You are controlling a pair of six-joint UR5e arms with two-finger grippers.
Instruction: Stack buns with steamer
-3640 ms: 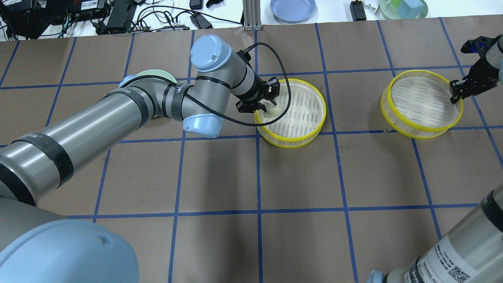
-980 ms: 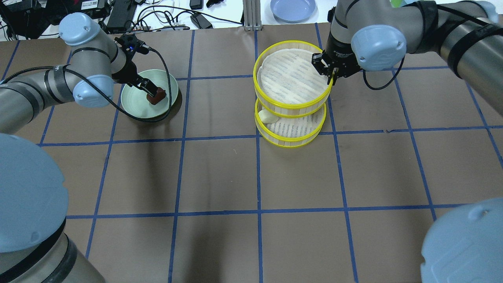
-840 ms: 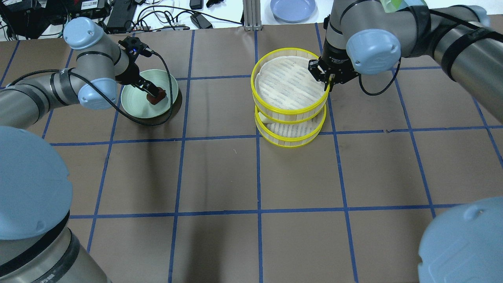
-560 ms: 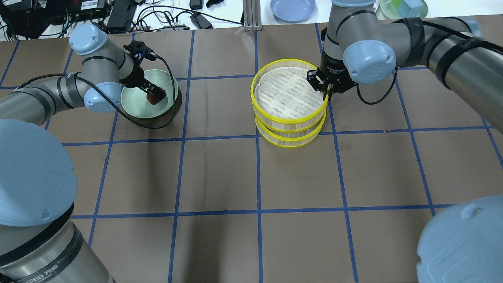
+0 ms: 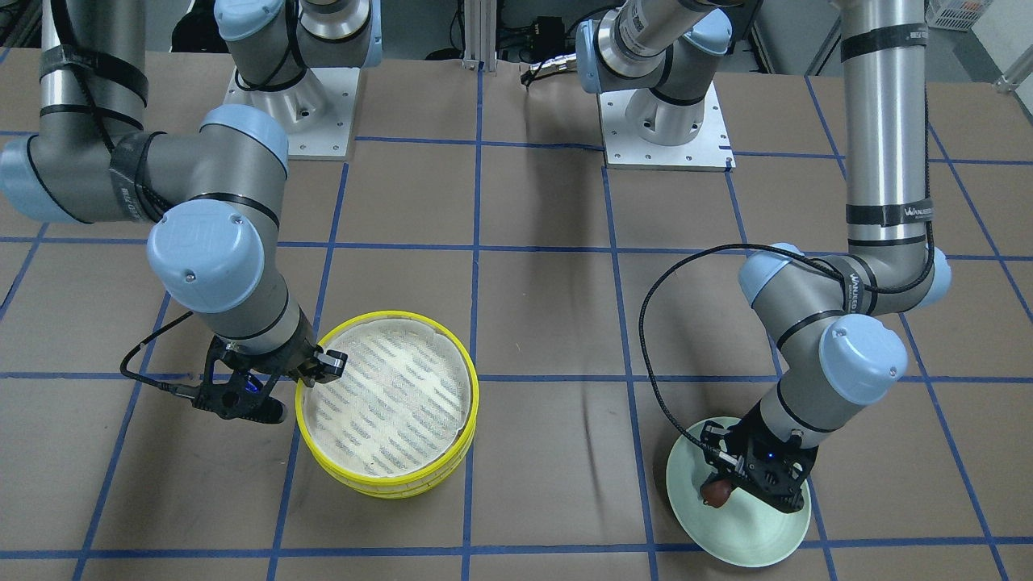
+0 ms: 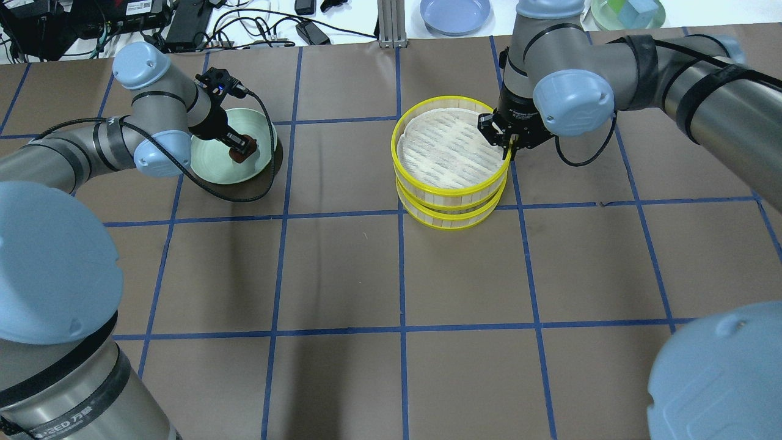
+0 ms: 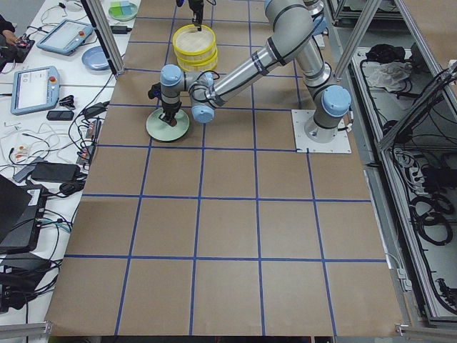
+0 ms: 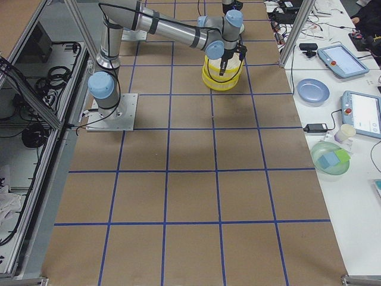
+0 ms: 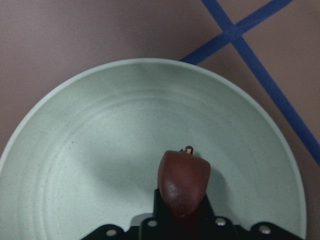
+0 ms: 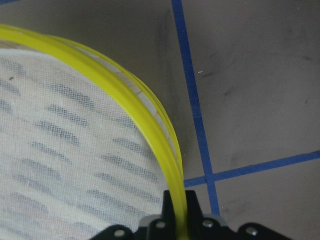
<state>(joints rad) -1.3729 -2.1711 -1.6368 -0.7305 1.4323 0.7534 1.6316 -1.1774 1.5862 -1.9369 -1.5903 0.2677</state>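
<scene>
We saw left gripper pinching brown bun over plate; top tier lay at 3 o'clock, right gripper clamped on its rim.

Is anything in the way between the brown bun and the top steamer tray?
Nothing visible. Only bare table lies between the brown bun in the left claw and the top tray; the right claw grips its far rim.
</scene>
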